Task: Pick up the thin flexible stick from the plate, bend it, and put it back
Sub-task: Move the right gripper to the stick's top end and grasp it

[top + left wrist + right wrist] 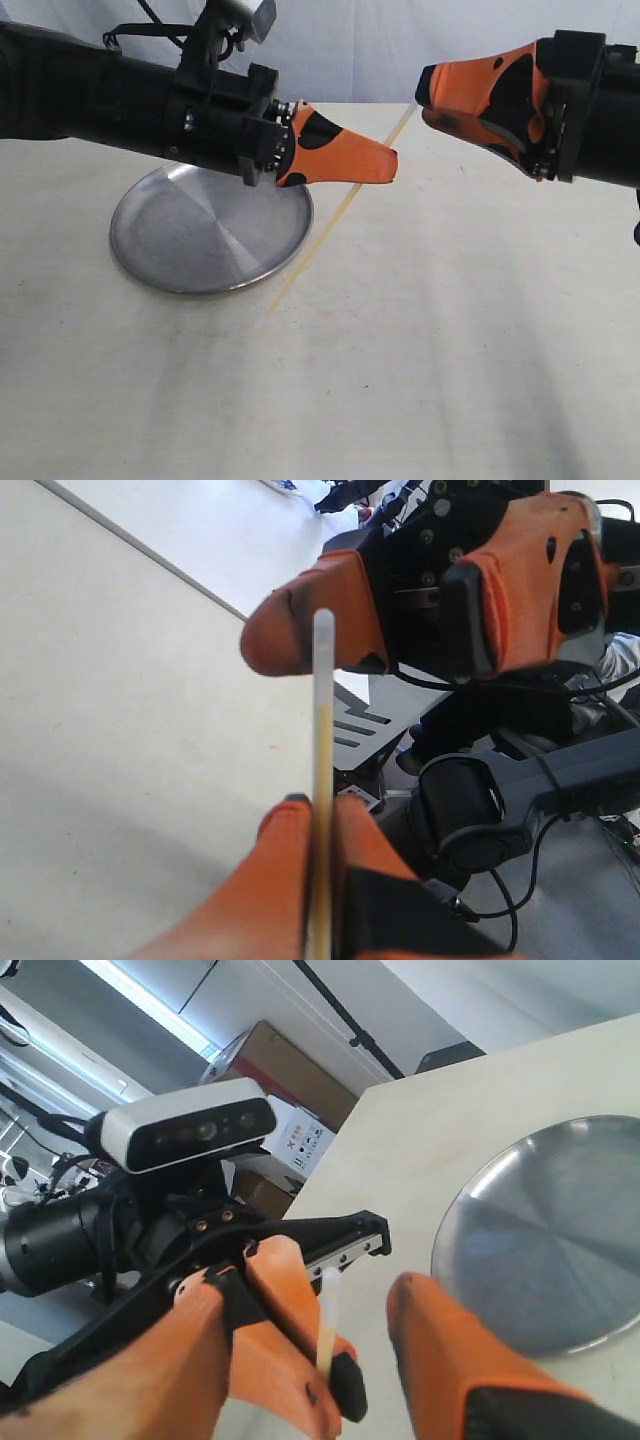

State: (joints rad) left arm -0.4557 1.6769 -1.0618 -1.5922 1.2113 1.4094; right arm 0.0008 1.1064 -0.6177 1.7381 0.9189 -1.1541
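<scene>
The plate point(200, 245) lies below and behind the left gripper point(388, 165), which is clamped on the thin flexible stick point(318, 240). The left wrist view shows the strand pinched between its fingers, free end near one finger of the wide-spread right gripper point(427, 97). Only the right wrist view shows a cardboard box point(285, 1060) beyond the table; its printing is too small to read.

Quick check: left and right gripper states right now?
Left gripper: closed on the thin flexible stick.
Right gripper: open, nothing gripped.

cream table point(450, 380), cardboard box point(290, 1065) behind
</scene>
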